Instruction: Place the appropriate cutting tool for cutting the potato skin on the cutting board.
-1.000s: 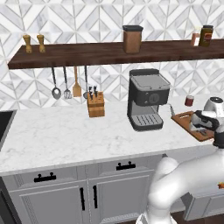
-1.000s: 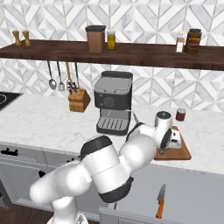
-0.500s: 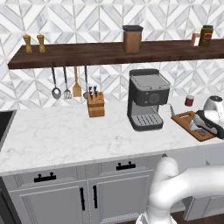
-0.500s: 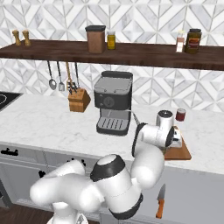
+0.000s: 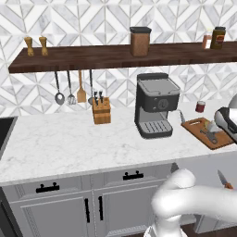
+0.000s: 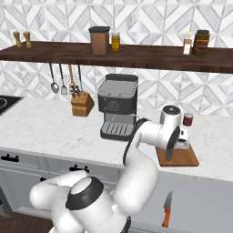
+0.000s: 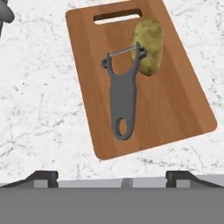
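The reddish-brown cutting board (image 7: 175,100) lies on the marble counter, handle slot at the top of the hand view. On it a dark grey peeler (image 7: 122,96) lies flat, its blade end touching the yellowish-tan potato (image 7: 149,46). My gripper (image 7: 112,176) hovers above the board's near edge, open, its fingertips (image 7: 43,176) spread wide with nothing between them. In the base views my hand (image 6: 178,139) hangs over the board (image 6: 186,158), which sits at the counter's right end (image 5: 217,141).
A coffee machine (image 5: 155,104) stands left of the board, a knife block (image 5: 101,110) further left, a small red jar (image 6: 188,119) behind the board. An orange-handled knife (image 6: 167,209) is low in front of the cabinets. A shelf (image 5: 115,54) runs overhead.
The arm's elbow has swung down and to the left while the hand stayed over the board. The peeler and the potato lie where they were.
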You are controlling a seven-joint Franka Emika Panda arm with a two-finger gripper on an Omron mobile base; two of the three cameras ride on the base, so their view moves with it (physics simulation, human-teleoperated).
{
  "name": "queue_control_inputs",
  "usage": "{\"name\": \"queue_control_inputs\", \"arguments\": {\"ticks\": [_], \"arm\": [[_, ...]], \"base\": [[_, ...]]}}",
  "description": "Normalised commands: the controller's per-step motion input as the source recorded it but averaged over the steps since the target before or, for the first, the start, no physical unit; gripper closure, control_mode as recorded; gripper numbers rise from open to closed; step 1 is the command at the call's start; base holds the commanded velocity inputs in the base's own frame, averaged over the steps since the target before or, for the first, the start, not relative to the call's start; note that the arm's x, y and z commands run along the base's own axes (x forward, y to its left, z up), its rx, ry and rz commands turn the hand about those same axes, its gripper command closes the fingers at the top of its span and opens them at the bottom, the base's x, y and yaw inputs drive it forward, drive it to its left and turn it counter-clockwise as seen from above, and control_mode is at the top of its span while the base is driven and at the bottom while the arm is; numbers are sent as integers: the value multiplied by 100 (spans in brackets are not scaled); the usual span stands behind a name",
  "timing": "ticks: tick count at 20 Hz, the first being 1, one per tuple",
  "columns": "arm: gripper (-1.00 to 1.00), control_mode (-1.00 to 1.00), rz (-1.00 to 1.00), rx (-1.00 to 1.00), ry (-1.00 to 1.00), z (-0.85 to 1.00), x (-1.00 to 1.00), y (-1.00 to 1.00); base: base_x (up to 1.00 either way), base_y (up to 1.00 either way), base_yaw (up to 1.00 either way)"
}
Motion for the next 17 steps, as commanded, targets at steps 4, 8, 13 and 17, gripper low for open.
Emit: {"name": "queue_control_inputs", "arguments": {"ticks": [4, 8, 13, 17], "arm": [[-100, -100, 0, 0, -11, 44, -100, 96], [-100, -100, -4, 0, -10, 41, -100, 97], [-100, -100, -17, 0, -1, 54, -100, 32], [-100, -100, -17, 1, -6, 12, -100, 64]], "base": [[0, 0, 0], [0, 0, 0], [0, 0, 0], [0, 0, 0]]}}
